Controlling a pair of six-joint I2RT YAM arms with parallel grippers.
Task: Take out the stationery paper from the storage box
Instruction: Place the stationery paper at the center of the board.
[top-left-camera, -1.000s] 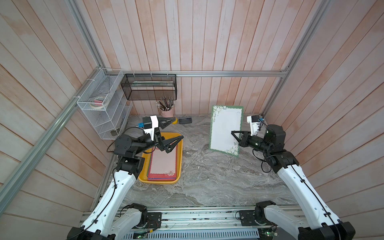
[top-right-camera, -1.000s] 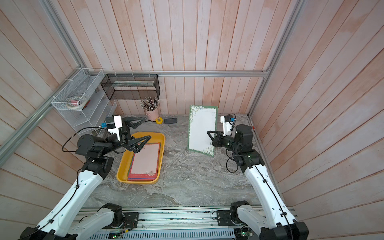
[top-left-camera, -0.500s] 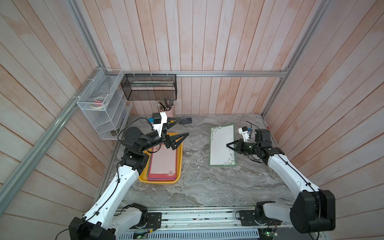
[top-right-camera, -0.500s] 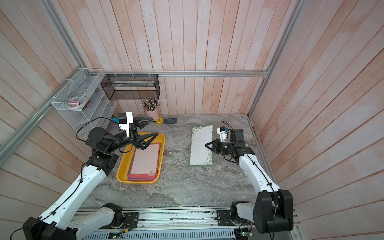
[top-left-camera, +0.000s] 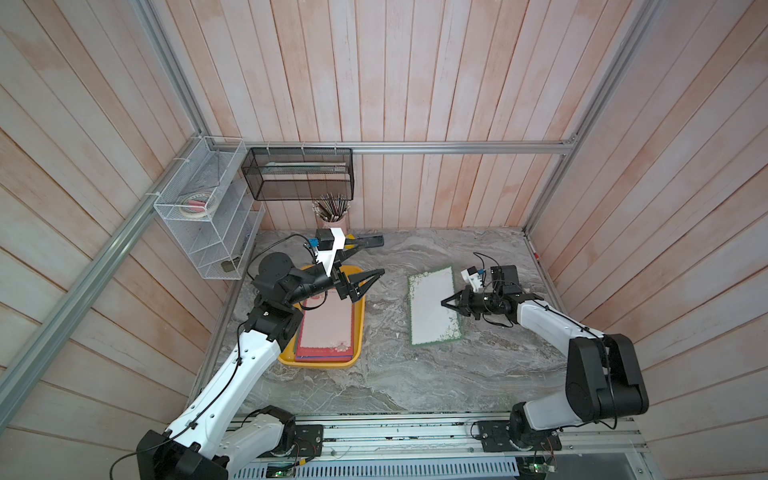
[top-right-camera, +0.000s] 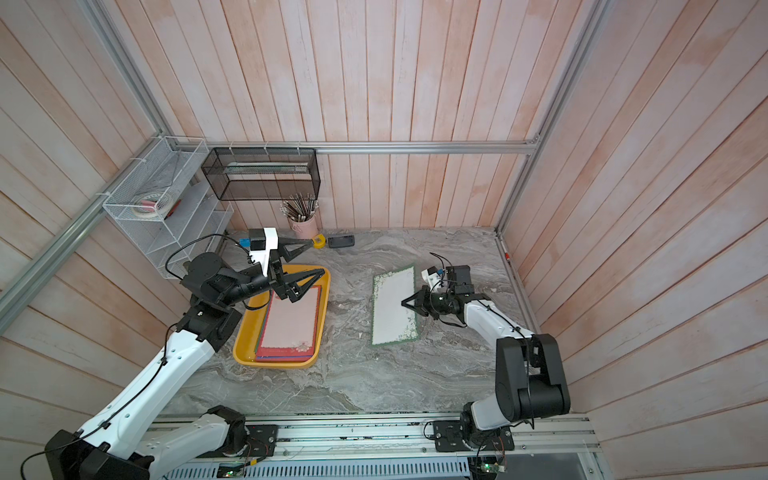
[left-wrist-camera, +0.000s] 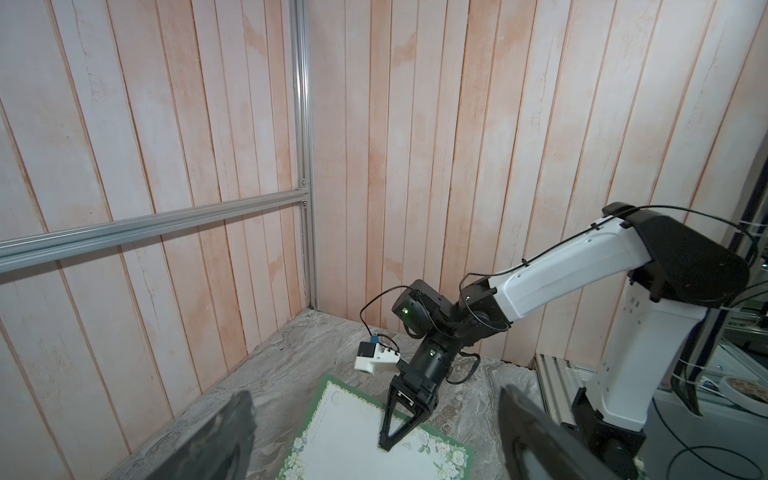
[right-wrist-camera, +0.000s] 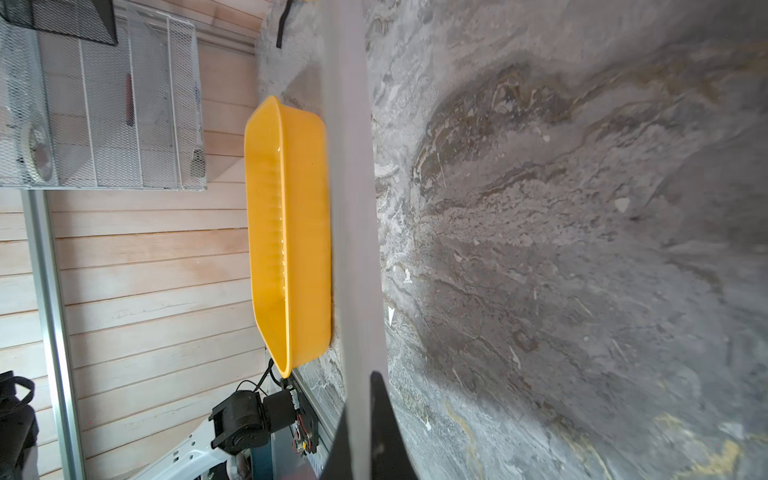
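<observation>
left arm (top-left-camera: 249, 357) raised, left pincer (top-left-camera: 380, 255) spread wide over far end of storage box (top-left-camera: 318, 365), stationery paper (top-left-camera: 328, 328) stacked inside | right arm (top-left-camera: 548, 326) low, right pincer (top-left-camera: 444, 302) clamped on green-bordered sheet (top-left-camera: 430, 307) above desk (top-left-camera: 415, 374)
</observation>
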